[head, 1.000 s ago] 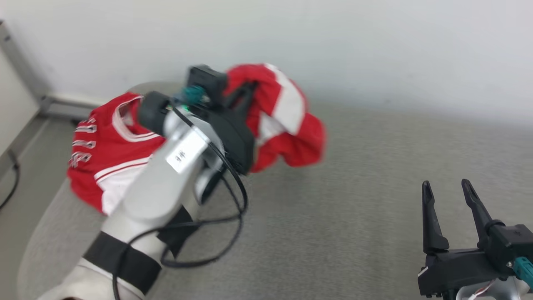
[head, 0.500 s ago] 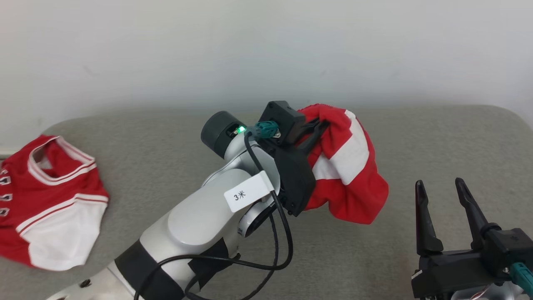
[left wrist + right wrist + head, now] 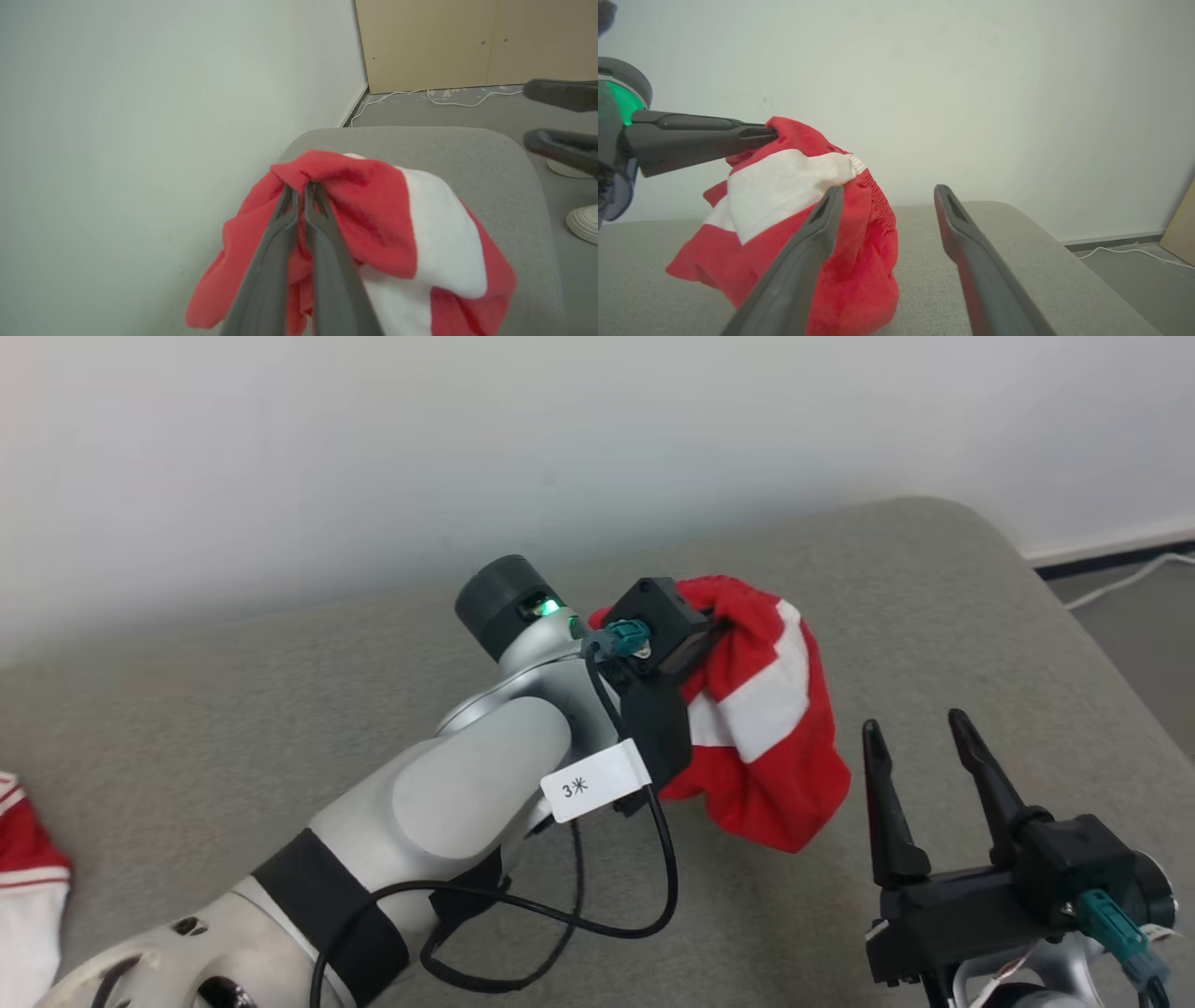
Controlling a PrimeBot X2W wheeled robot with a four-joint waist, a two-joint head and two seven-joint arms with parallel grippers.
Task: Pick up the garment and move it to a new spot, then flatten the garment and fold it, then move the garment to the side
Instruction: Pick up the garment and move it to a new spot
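1. Grey tabletop (image 3: 280, 691): lies under everything listed.
2. Garment (image 3: 766, 747), red and white: bunched, hanging below the left fingertips, above the tabletop — no clear long axis.
3. Left fingers (image 3: 275, 242): clenched on a red fold at the garment's top.
4. Right fingers (image 3: 887, 812): released, empty — garment just to their left and ahead.

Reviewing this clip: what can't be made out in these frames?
1. Left wrist view: the held garment is bunched around the shut left gripper, and its own folds hide its kind and shape.
2. Head view: the second garment is cut off by the left edge.
3. Right wrist view: a finger of the right gripper covers the held garment's lower part, so contact with the grey surface is unclear.
4. Left wrist view: the white shoe is cut off by the right edge.
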